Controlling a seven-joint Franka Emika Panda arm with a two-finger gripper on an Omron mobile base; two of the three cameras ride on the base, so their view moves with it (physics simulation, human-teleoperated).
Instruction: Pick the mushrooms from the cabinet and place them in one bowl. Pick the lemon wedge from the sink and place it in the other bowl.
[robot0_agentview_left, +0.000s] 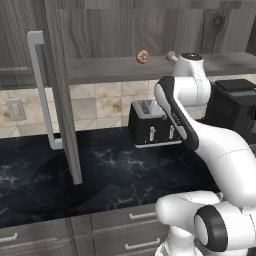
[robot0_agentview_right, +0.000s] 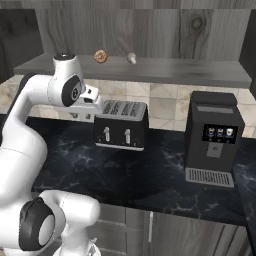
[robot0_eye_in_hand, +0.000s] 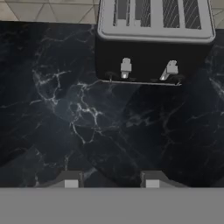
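The claw (robot0_eye_in_hand: 109, 181) hangs above the dark marbled counter (robot0_eye_in_hand: 87, 127), its two finger tips parted with bare counter showing between them and nothing in its hold. Just beyond the tips stands a black toaster (robot0_eye_in_hand: 153, 43) with two pale levers on its front, set toward the back edge of the counter against the tiled wall. In the right base view the hand sits just left of the toaster's top. Above, the cabinet (robot0_agentview_left: 150, 30) stands with its door (robot0_agentview_left: 60, 100) swung out, the long pale bar handle (robot0_agentview_left: 42, 90) facing into the room. On the cabinet shelf lie the mushrooms: one mushroom (robot0_agentview_left: 143, 56) shows its brown round cap, and the other mushroom (robot0_agentview_left: 171, 56) lies near it to the right, just beside the arm's upper joint. A black coffee machine (robot0_agentview_right: 212, 137) stands on the counter right of the toaster, well apart from it.
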